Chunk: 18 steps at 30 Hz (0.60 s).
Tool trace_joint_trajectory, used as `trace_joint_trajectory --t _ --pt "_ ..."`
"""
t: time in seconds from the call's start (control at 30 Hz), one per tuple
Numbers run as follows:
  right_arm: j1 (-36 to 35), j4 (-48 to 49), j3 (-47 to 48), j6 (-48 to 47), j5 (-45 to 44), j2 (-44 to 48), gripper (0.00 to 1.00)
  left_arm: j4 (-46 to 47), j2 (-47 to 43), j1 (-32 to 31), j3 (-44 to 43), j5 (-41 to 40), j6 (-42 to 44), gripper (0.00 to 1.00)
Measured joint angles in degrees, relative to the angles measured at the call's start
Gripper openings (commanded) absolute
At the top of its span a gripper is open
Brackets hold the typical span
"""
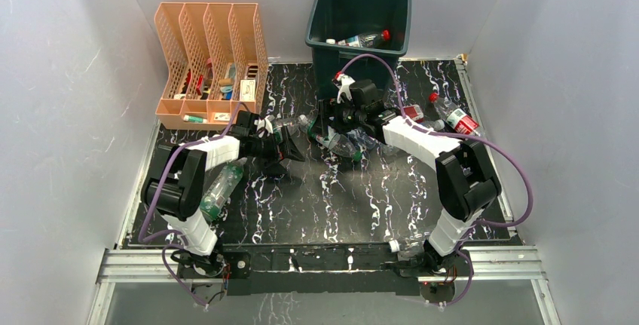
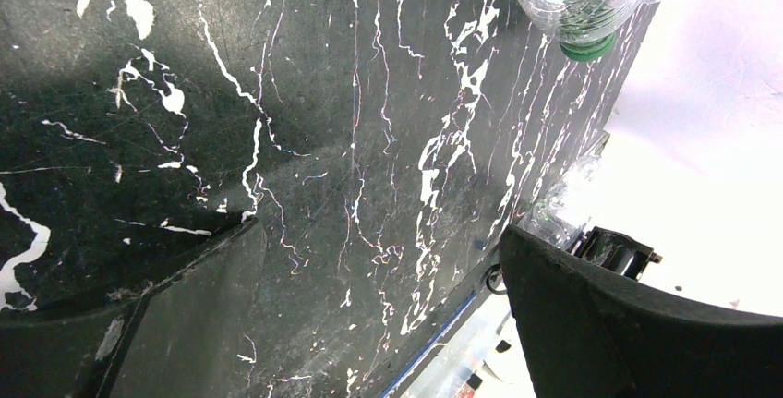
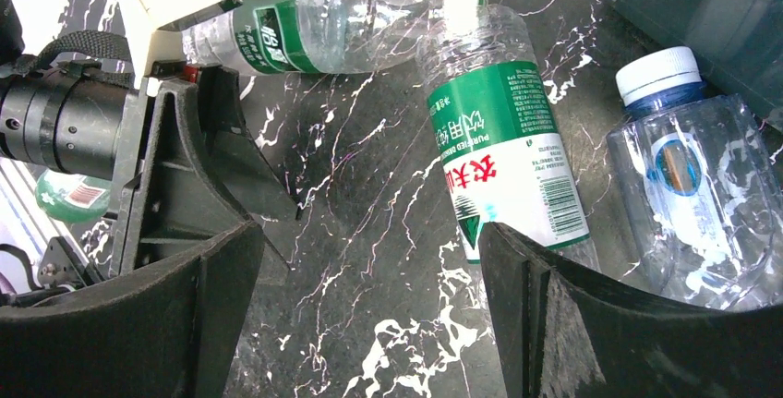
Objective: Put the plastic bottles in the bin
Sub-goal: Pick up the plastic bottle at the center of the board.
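Green-labelled water bottle (image 3: 506,144): lay on its side on the table before the bin (image 1: 325,59) at the far edge, just ahead of the right end effector (image 3: 369,241), which was the nearer, long axis pointing away, cap nearest; jaws stood apart, empty.

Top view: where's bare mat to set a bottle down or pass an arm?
Free: the mat between the left arm, right arm and near rail; a narrower strip between the peach organizer and the bin. Crowded: the centre, where left gripper and right gripper sit among bottles, and the far right corner's red-labelled bottles. A green-labelled bottle lies by the left arm.
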<state>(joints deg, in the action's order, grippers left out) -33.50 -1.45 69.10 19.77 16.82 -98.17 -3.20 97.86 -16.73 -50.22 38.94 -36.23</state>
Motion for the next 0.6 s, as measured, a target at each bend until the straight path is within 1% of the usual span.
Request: trace_joint_trajectory --t 0.6 --pt "-0.02 0.28 0.0 0.28 -0.2 -0.59 0.98 0.17 0.15 0.0 -0.11 0.15 0.07 0.98"
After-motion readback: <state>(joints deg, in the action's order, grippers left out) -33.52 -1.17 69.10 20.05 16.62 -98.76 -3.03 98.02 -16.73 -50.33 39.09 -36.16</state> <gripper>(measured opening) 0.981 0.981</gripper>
